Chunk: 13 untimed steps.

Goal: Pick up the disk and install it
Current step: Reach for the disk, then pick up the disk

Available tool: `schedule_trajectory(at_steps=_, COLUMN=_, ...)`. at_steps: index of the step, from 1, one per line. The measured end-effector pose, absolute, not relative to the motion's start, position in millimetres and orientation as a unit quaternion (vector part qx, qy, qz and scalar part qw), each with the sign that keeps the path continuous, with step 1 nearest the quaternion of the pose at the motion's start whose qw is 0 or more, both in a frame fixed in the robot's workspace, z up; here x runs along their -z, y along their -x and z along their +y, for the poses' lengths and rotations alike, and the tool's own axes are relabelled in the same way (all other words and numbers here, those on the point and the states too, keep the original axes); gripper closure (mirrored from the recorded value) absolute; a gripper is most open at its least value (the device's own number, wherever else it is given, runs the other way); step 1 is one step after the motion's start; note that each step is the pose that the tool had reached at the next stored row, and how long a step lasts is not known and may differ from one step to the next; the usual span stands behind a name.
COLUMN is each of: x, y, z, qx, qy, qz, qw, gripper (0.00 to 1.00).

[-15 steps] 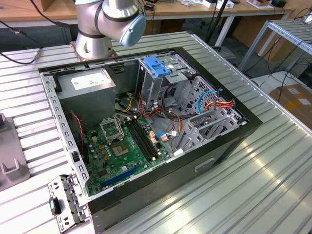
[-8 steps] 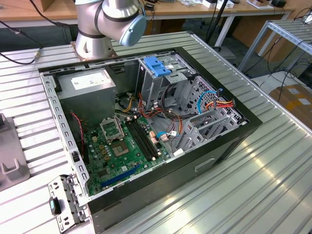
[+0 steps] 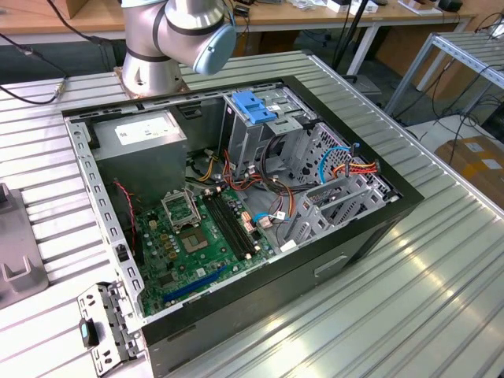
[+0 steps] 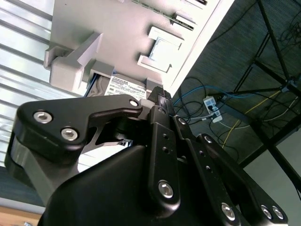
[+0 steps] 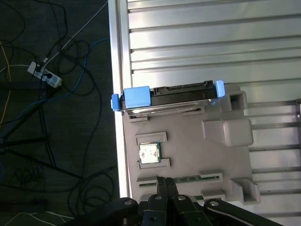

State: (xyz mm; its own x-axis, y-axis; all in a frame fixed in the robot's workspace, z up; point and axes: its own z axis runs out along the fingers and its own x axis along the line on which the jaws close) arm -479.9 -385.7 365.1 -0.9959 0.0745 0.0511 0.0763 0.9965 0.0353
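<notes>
Jaws together, empty, near grey moulded tray, flat metal disk edge-on in light-blue carrier

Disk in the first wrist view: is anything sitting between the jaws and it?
Nothing raised that I can see. The gripper hangs over the grey tray, and the disk stands on edge in a slot across the tray. Between them a small chip lies flat in its pocket and a thin green strip sits in a slot.
</notes>
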Motion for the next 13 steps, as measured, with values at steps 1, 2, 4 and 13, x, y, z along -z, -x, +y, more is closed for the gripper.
schedule_trajectory(at_steps=1, x=-365.2, y=479.9, z=-385.7, qx=0.019, qy=0.038, qz=-0.999, qw=0.025, gripper=0.90)
schedule_trajectory(at_steps=2, x=-365.1, y=479.9, z=-385.7, qx=0.019, qy=0.038, qz=-0.999, qw=0.025, gripper=0.90)
schedule_trajectory(at_steps=4, x=-365.2, y=479.9, z=-385.7, qx=0.019, qy=0.038, qz=-0.999, qw=0.025, gripper=0.90)
schedule_trajectory(at_steps=13, x=-365.2, y=479.7, z=-385.7, qx=0.018, qy=0.031, qz=-0.999, qw=0.025, gripper=0.90)
